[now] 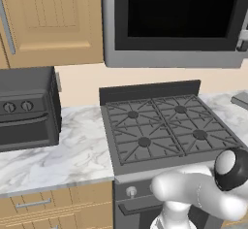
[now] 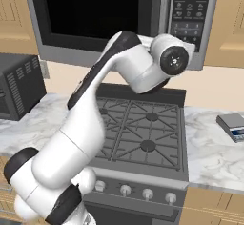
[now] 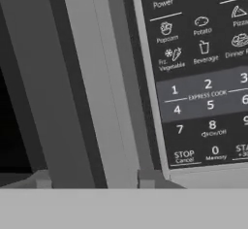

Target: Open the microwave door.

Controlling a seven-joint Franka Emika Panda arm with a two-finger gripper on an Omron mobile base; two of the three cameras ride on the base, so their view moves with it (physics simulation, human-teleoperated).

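The microwave door hangs above the stove, a grey-silver frame around a big black window. The door looks closed. My arm reaches up to its right side, and the wrist sits in front of the strip between the window and the keypad. From there the fingers are hidden behind the wrist. The hand view is very close to the door's vertical light-grey handle bar, with the keypad to its right and the window's edge to its left. Two fingertips show there, wide apart, so the gripper is open.
Below the microwave is a gas stove with knobs on its front. On the marble counter stands a dark box with two round knobs. A tan cabinet door hangs at the upper left. A small grey scale lies right of the stove.
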